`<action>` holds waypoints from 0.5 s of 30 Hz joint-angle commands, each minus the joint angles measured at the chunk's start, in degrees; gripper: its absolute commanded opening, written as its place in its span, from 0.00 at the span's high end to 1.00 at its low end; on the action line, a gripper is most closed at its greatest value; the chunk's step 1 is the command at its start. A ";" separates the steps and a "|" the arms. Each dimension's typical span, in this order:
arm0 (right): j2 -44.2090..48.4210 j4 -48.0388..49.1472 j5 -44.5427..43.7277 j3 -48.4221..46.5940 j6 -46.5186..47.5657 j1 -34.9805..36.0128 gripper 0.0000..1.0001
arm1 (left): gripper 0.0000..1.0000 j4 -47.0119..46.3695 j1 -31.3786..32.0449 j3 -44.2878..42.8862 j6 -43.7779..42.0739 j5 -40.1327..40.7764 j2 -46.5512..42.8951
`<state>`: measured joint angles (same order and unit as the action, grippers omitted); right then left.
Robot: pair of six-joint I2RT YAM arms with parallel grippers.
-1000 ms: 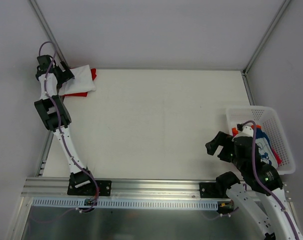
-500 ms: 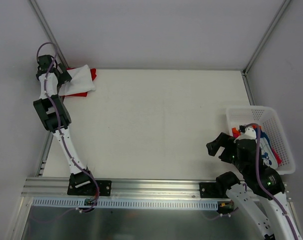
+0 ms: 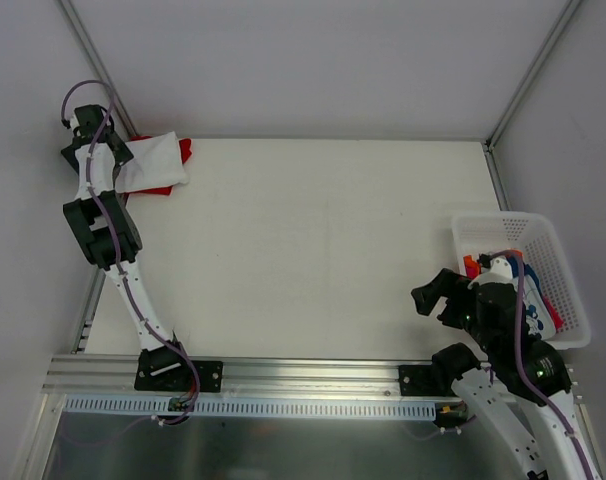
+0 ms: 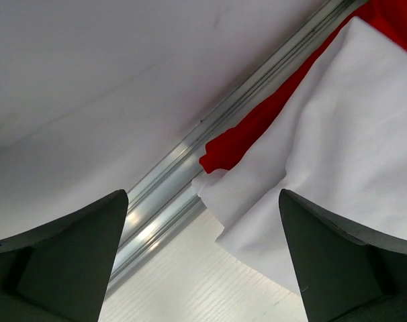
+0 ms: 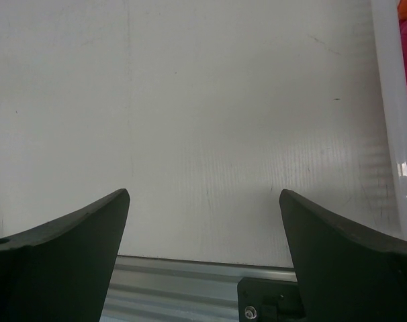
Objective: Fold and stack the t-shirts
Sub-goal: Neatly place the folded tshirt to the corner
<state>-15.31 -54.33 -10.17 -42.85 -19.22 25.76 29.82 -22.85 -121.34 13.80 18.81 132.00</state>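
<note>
Leftward — white t-shirt (image 3: 158, 161) atop red t-shirt (image 3: 186, 150).

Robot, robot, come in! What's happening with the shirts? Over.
Both open: left gripper above the corner stack, right gripper over the table. White tee folded on red tee. Other tees in the basket. Nothing in the way.

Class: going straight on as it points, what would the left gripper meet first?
Probably the edge of the white tee, lying on the red tee; depth unclear, so perhaps the table first.
</note>
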 commanded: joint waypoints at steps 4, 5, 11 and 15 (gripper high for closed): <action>2.04 1.24 1.56 0.31 1.03 0.35 0.01 | 0.02 -6.18 -1.23 -5.13 1.84 -6.40 -7.20; 2.30 1.41 1.82 0.40 1.12 0.26 0.01 | 0.02 -6.70 -0.97 -5.14 1.93 -8.68 -7.11; 2.39 1.68 2.18 0.58 1.38 0.26 0.00 | 0.01 -12.33 -0.62 -4.87 4.64 -28.88 -6.32; 2.57 1.94 2.00 0.66 1.38 0.26 0.01 | 0.01 -20.83 -0.53 -3.31 14.53 -50.93 -4.74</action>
<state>-13.37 -54.19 -8.71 -42.37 -18.79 25.76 18.41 -22.98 -124.33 19.27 -11.88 128.88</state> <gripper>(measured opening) 0.993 0.990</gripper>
